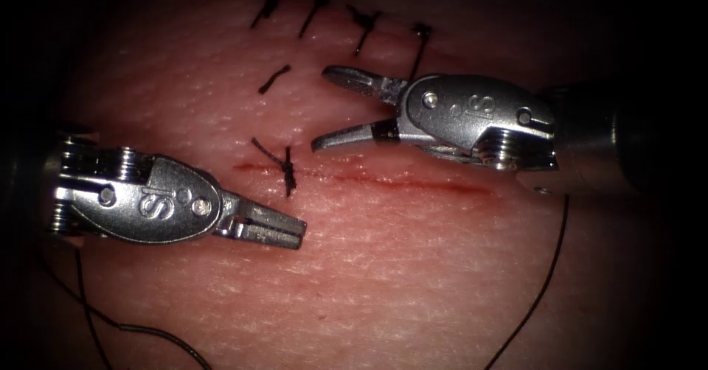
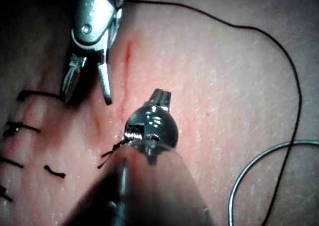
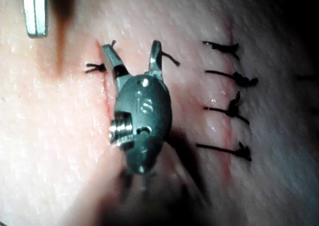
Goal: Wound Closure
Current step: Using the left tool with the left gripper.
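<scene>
Closest to the endoscope, the left tool (image 1: 284,228) lies low over the tissue (image 1: 413,267) just below the cut (image 1: 413,182), its jaws pressed together and holding nothing. That cut runs as a thin red line across the tissue, with one dark knotted stitch (image 1: 287,167) near its left end and cut ends of thread (image 1: 274,79) lying loose just above. The right tool (image 1: 324,108) sits above the cut — jaws spread wide, empty, tips pointing left toward the stitch. Farther up, a row of four finished stitches (image 1: 318,5) crosses an older closed line. Loose thread (image 1: 542,281) curves down from under the right tool's shaft, and another strand trails below the left tool.

From the left wrist, the needle (image 2: 249,173) shows as a pale curved wire lying free on the tissue, well away from the cut, with dark thread arcing beside it. There the left tool's own shaft hides part of the knotted stitch. From the right wrist, the open jaws lie to the right of the cut line, only the left tip reaching it, the knot beside one tip.
</scene>
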`<state>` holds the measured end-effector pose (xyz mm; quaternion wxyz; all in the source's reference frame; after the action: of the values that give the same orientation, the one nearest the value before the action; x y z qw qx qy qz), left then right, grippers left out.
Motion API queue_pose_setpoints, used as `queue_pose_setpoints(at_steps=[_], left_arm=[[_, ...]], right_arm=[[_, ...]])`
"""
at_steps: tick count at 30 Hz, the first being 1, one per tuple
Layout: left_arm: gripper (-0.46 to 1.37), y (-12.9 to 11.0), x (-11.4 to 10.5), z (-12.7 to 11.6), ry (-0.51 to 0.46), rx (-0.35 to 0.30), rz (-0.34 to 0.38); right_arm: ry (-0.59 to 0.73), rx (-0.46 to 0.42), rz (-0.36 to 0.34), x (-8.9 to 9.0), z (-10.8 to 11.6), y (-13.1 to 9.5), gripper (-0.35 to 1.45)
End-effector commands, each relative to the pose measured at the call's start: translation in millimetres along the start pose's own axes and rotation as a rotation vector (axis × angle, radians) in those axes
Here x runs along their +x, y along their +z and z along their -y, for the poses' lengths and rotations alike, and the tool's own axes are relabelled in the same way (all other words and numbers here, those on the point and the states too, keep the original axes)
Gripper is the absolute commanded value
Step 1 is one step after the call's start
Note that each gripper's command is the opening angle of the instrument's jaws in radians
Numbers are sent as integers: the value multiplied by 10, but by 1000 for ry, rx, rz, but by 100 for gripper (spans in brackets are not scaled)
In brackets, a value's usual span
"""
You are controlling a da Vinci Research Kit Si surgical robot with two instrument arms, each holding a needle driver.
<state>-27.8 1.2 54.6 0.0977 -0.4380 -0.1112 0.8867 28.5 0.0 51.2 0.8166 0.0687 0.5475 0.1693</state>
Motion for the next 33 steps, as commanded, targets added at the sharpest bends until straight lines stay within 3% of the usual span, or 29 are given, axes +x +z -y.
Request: queue_pose_setpoints(at_steps=[1,8,12,14,18,25,33], left_arm=[[-33,-1,0,0,1,-6,-1],[-15,-1,0,0,6,-5,-6],[25,-8,-1,2,0,-9,-20],[40,-16,-4,3,-4,-16,-23],[49,-32,-10,4,-10,-29,-28],[78,-64,-26,0,-3,-69,28],[71,-85,-39,-11,10,-96,90]], right_arm=[[1,0,0,0,0,0,88],[-3,1,1,1,0,-1,89],[-3,1,0,1,0,-1,89],[-4,1,0,1,0,-1,89],[-4,1,0,1,0,-1,89],[-4,1,0,1,1,-1,90],[-4,1,0,1,1,-1,90]])
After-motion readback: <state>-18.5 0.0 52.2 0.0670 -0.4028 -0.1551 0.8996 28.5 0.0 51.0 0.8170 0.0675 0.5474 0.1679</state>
